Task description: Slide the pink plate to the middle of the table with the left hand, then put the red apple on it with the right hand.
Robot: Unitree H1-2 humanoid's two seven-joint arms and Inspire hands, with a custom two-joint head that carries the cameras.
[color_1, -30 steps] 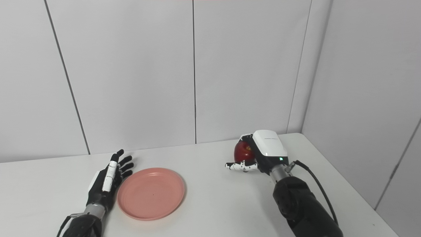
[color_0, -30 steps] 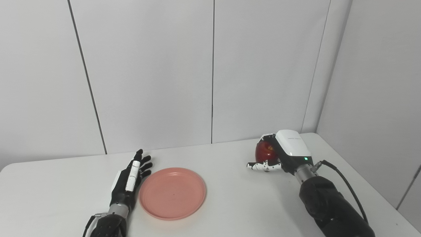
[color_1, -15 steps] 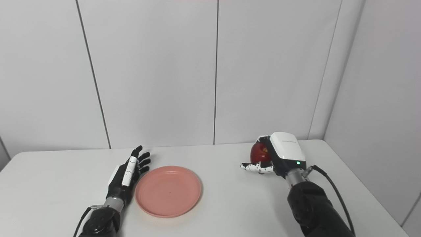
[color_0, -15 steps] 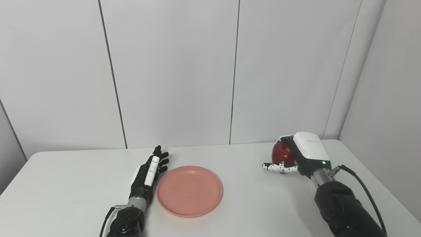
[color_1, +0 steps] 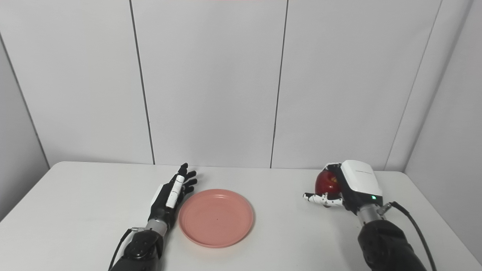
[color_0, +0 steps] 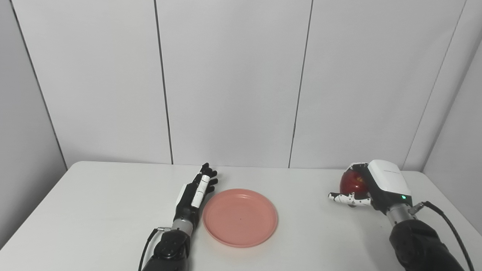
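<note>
Red apple [color_0: 349,182] sits in right hand [color_0: 371,186], off plate [color_0: 240,217].

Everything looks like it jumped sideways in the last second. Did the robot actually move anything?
No, only the camera turned. The plate lies beside the open left hand as before, and the right hand keeps its fingers around the apple on the table. Nothing was picked up or let go.
</note>
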